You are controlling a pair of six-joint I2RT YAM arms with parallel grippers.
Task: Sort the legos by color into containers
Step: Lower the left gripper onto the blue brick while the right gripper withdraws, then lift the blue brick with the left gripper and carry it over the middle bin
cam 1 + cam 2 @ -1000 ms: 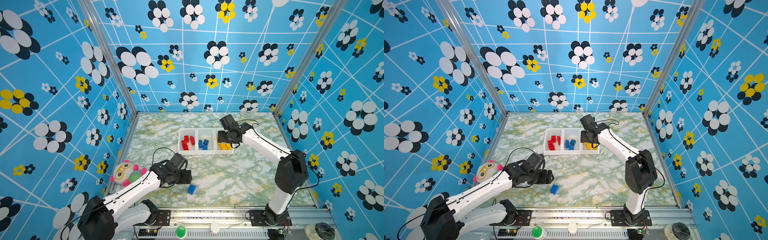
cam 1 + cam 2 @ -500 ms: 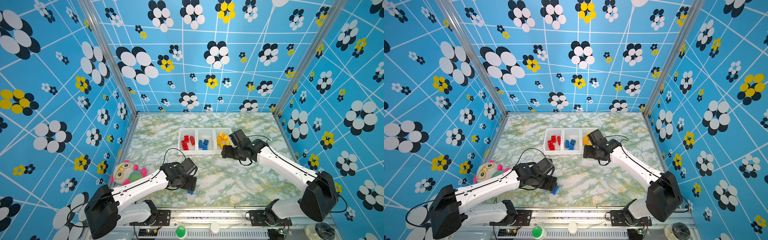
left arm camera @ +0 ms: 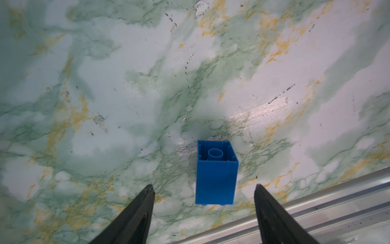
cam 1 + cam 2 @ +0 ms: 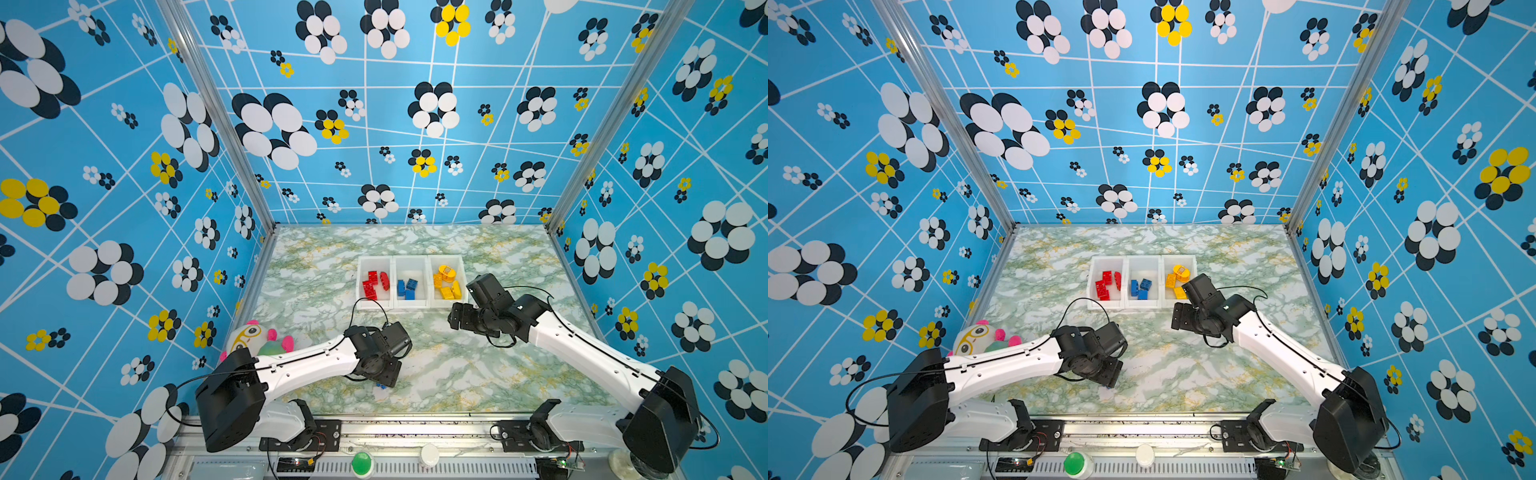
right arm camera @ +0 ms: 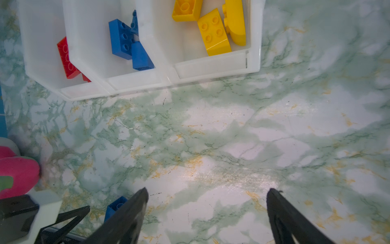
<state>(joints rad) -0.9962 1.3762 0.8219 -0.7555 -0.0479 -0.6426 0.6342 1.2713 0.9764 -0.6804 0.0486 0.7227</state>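
Green-veined marble covers the table [image 4: 457, 374], with blue flowered walls on three sides. Three joined bins [image 4: 409, 306] stand mid-table. In both top views the left bin holds red bricks [image 4: 376, 284], the middle one blue bricks [image 4: 406, 287] and the right one yellow bricks [image 4: 446, 282].

One loose brick [image 3: 215, 181], also blue, lies on the table near the front rail [image 3: 316, 202], well apart from the bins. It is tipped on its side, and its hollow underside is visible to the left wrist camera.

The left gripper [image 3: 203, 186] hangs over it with jaws spread, a finger on each side and neither touching. The brick sits off-centre between them, nearer one finger. The right gripper [image 5: 208, 189] is over bare table near the bins' front corner, jaws spread and empty.

The brick looks like hard moulded plastic: light, stiff and not fragile, but smooth-walled. It would likely skid or pivot on the marble if one finger arrives first. The best hold is probably across its two flat side walls at mid-length, clear of the studs and the open rim — centred first, and with only a modest squeeze.
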